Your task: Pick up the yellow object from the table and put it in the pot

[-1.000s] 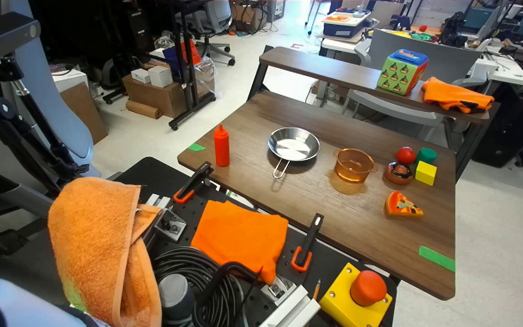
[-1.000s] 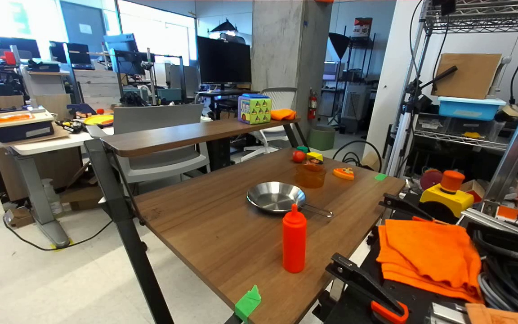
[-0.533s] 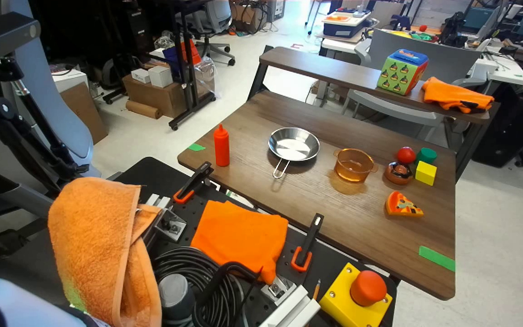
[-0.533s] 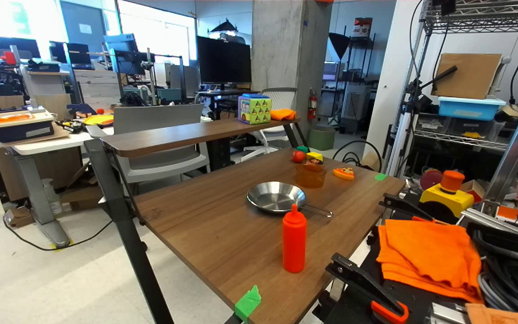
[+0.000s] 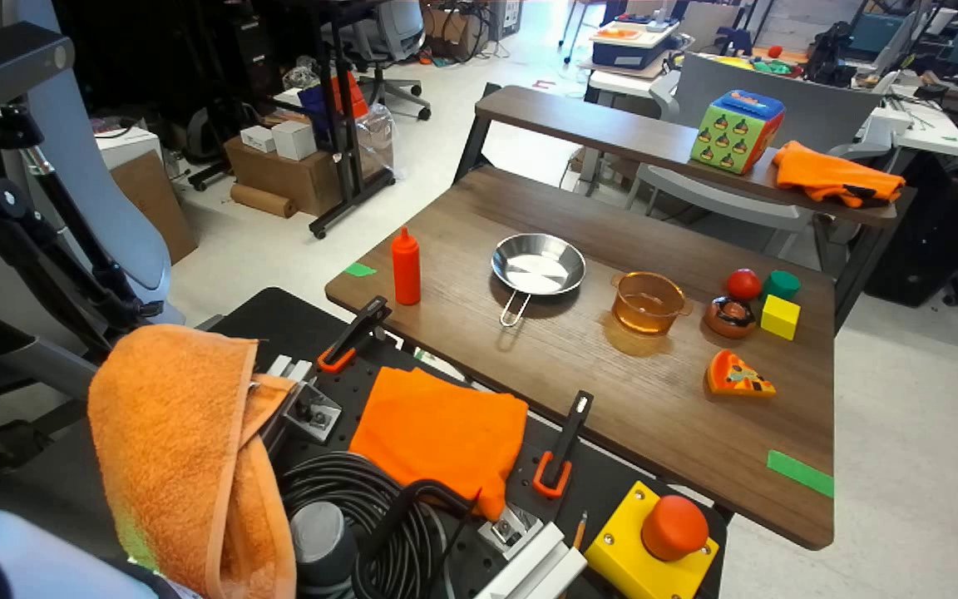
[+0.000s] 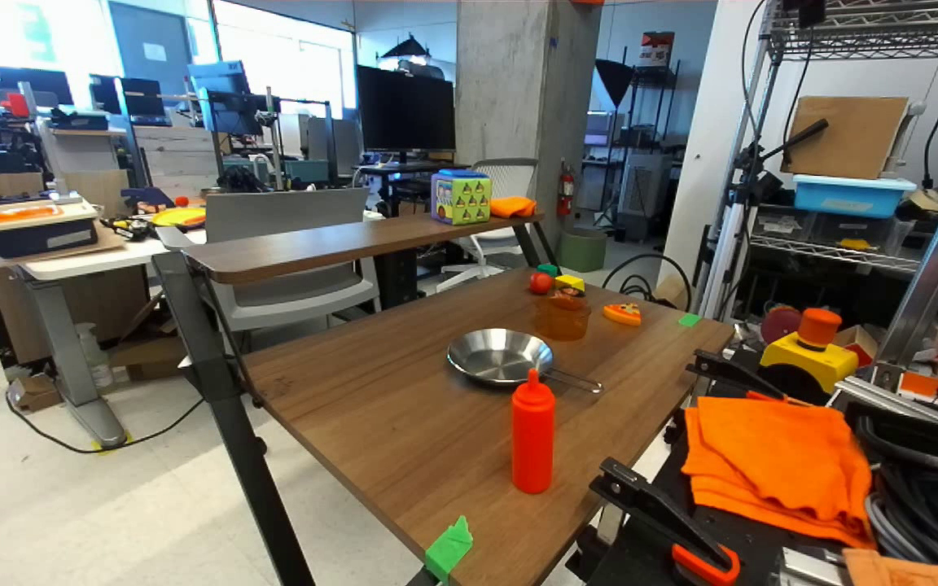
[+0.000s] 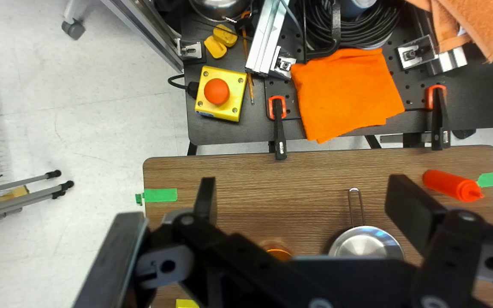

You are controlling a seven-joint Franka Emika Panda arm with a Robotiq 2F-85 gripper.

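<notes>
Count one wooden table [image 5: 629,408], with one black bench [image 5: 267,316] just beside its near edge and one raised shelf [image 5: 579,121] along its far side. Across the bench, see one draped orange towel [image 5: 180,466] at near left and, farther right, one folded orange cloth [image 5: 446,437]. On the shelf, toward the right, find one picture-sided box [image 5: 733,137] and just beside it one crumpled orange cloth [image 5: 828,170]. Left of the table's middle, one silver pan [image 5: 539,270]; right of that, apart, one amber pot [image 5: 645,320]. At the left end, one upright red bottle [image 5: 407,270]. At the bench's right end, one red-buttoned yellow box [image 5: 641,570]; along the bench's far edge, two black clamps [image 5: 564,445]. Toward the table's right end, one pizza-slice wedge [image 5: 739,376], one brown round piece [image 5: 730,318], one red ball [image 5: 743,284], one green cylinder [image 5: 782,285] and one yellow block [image 5: 780,317]. Find the last resting on the table, just right of the brown round piece and nearer than the green cylinder, apart from the amber pot; cannot tell whether touching either neighbour. In the wrist view, one gripper [image 7: 304,201], pointing down from well above the table, with two fingers [image 7: 413,209] parted wide, and with wood and part of the silver pan showing between them. Cannot tell the bend of the arm.
</notes>
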